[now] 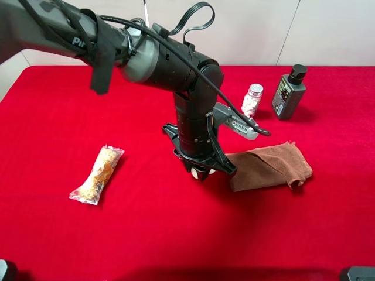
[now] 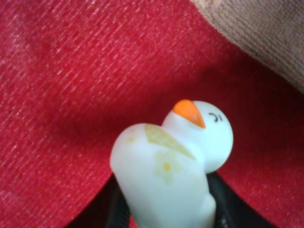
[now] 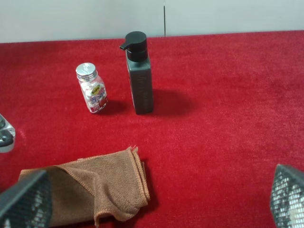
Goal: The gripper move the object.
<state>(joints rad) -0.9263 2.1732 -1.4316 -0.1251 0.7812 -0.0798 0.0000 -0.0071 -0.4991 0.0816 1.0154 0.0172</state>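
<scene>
My left gripper [image 1: 202, 168] points down near the middle of the red table and is shut on the object [image 1: 200, 172]. The object is a small glossy white piece with a rounded body and a smaller round head. In the left wrist view the object [image 2: 166, 171] shows an orange beak and faint yellow marks, with black fingers [image 2: 110, 209] on both sides of its body. It hangs low over the red cloth, beside the brown towel's left edge. My right gripper [image 3: 152, 204] is open and empty, its fingertips [image 3: 23, 199] wide apart.
A folded brown towel [image 1: 269, 167] lies right of the left gripper. A clear jar of white pellets [image 1: 252, 99] and a dark pump bottle [image 1: 289, 92] stand at the back right. A clear snack packet [image 1: 98, 174] lies at the left.
</scene>
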